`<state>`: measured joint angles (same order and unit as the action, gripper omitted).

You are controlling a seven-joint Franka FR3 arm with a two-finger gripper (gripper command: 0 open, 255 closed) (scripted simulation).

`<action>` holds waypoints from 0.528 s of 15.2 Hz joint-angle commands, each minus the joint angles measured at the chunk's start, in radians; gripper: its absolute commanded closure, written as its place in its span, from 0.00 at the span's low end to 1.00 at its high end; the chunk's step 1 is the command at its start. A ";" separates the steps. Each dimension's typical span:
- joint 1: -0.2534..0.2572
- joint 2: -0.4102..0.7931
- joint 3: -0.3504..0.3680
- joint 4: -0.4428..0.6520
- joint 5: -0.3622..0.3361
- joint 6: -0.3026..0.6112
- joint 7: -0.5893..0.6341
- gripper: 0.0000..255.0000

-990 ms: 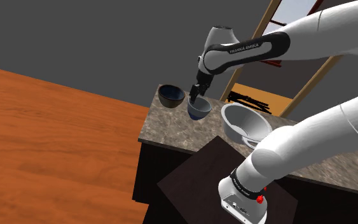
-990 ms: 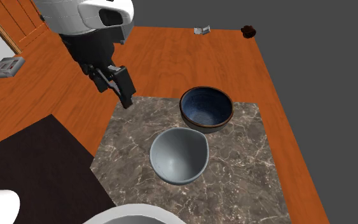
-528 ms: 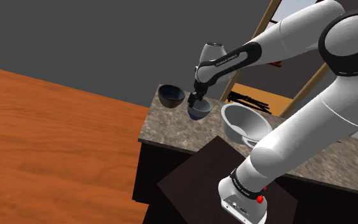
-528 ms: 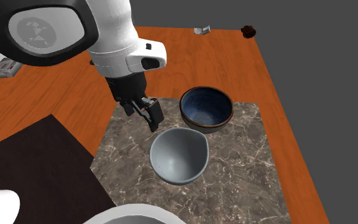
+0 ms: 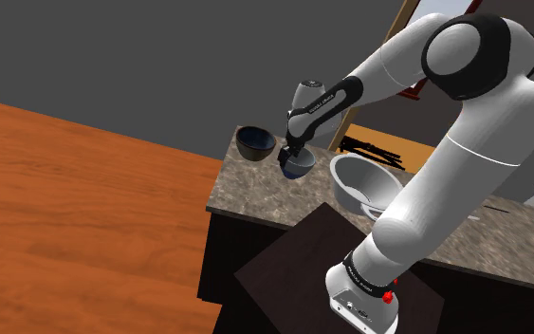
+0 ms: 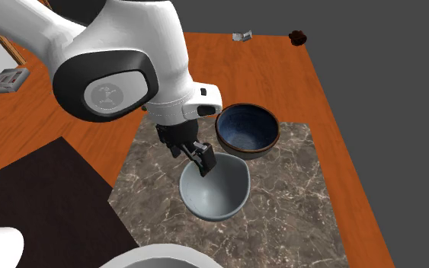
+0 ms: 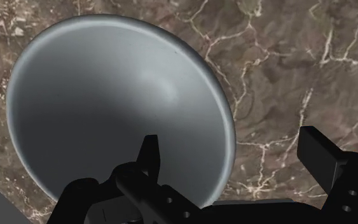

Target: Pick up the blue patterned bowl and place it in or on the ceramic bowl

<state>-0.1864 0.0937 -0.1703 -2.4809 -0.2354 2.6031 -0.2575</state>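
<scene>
Gripper [image 7: 231,145] is low over the grey bowl [image 7: 107,95]. The fingers [image 7: 149,153] are apart and straddle its rim, one inside and one outside above the counter [image 7: 285,63]. Not clamped; can't tell if either touches yet. The bowl sits upright on the counter, just beside the dark blue bowl [image 6: 247,128], which looks like the drop target.

Risks as I see them:
- The wall is thin and sloped, so a pinch high on the lip could let the bowl slip out or tip on lift.
- If one finger lands first, the bowl may skate across the stone instead of being gripped.
- A one-sided rim hold could let it swing in transfer and clip the dark bowl's rim.
</scene>
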 commanded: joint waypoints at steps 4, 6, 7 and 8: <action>-0.005 0.068 -0.004 0.002 -0.004 0.067 0.004 0.00; -0.005 0.068 -0.004 0.002 -0.004 0.067 0.004 0.00; -0.005 0.068 -0.004 0.002 -0.004 0.067 0.004 0.00; -0.005 0.068 -0.004 0.002 -0.004 0.067 0.004 0.00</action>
<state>-0.1914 0.1604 -0.1738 -2.4792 -0.2391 2.6692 -0.2536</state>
